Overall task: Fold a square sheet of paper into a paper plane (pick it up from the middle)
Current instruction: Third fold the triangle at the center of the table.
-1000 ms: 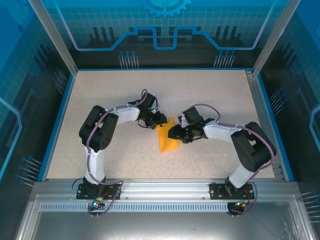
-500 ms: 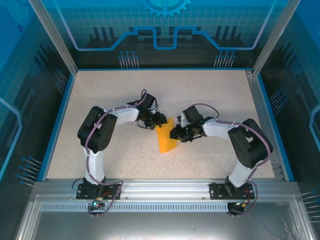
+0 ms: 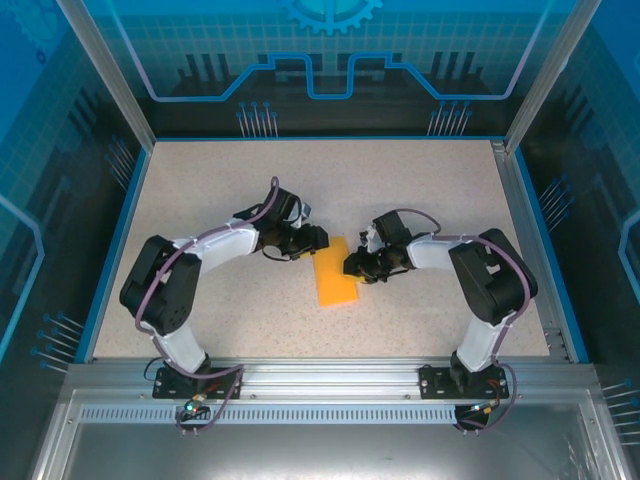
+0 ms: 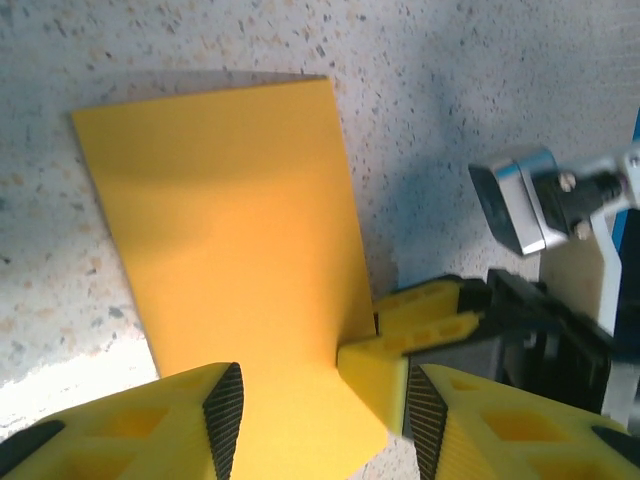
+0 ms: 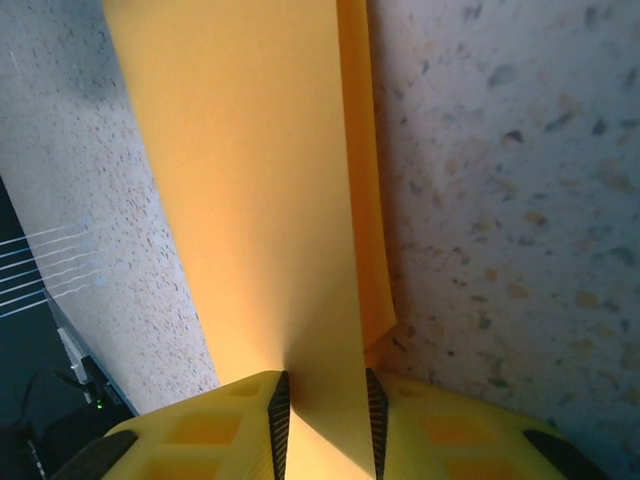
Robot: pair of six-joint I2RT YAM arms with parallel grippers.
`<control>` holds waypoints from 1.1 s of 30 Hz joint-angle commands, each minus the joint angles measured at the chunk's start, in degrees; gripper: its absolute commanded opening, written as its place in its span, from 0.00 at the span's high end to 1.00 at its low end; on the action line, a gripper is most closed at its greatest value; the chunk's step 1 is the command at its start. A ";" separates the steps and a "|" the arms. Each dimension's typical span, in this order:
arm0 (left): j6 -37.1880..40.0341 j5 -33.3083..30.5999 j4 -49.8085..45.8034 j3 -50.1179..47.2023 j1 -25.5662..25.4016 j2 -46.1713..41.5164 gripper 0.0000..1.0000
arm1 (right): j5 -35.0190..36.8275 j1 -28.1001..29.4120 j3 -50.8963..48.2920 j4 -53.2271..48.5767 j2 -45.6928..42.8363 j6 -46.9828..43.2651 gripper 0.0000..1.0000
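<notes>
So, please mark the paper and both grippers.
paper (image 3: 336,283): top external view, its flat middle.
left gripper (image 4: 320,406): left wrist view, midway between fingertips.
right gripper (image 5: 325,411): right wrist view, midway between fingertips.

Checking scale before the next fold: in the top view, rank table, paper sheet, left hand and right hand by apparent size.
Largest: table.
Then: paper sheet.
Last: left hand and right hand. They look about alike, so I won't rank them.

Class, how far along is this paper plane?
Done: the square sheet of paper is folded into a two-layer rectangle. In hand: the right gripper pinches its edge; the left gripper stands open over one end. Remaining: nose and wing folds; no pointed dart yet.
</notes>
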 commanded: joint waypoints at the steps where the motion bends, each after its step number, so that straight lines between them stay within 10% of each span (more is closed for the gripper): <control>1: 3.25 -0.31 -0.58 -2.14 -2.24 -3.68 0.49 | -4.06 -1.68 3.18 1.47 1.98 -1.34 0.77; 11: 12.15 -17.70 -6.45 -2.99 -16.41 -9.05 0.42 | -7.16 -2.35 5.46 0.61 4.05 0.74 0.94; 33: 17.47 -47.15 -13.55 6.89 -34.23 4.54 0.37 | -7.08 -2.33 2.11 5.27 2.27 7.10 0.91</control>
